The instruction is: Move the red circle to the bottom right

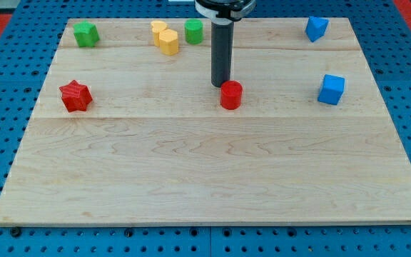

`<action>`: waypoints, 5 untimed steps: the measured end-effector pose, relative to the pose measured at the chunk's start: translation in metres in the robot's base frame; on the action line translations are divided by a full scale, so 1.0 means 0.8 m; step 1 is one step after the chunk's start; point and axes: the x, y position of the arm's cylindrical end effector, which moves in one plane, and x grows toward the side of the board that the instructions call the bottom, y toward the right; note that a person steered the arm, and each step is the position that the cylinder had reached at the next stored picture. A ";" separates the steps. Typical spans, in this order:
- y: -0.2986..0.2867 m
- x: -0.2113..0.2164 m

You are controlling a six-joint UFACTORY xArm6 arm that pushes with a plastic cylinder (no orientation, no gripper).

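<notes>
The red circle [231,95] is a short red cylinder standing a little above the middle of the wooden board [212,171]. My tip [220,85] rests on the board just to the upper left of the red circle, touching or nearly touching its edge. The dark rod rises straight up from there to the arm's mount at the view's top.
A red star [75,96] lies at the left. A green block [85,33] is at the top left. Two yellow blocks [165,37] and a green cylinder [193,31] sit at the top middle. A blue block [316,28] is at the top right, a blue cube [331,89] below it.
</notes>
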 end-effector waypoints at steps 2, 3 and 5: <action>0.001 0.008; 0.001 0.022; 0.006 0.061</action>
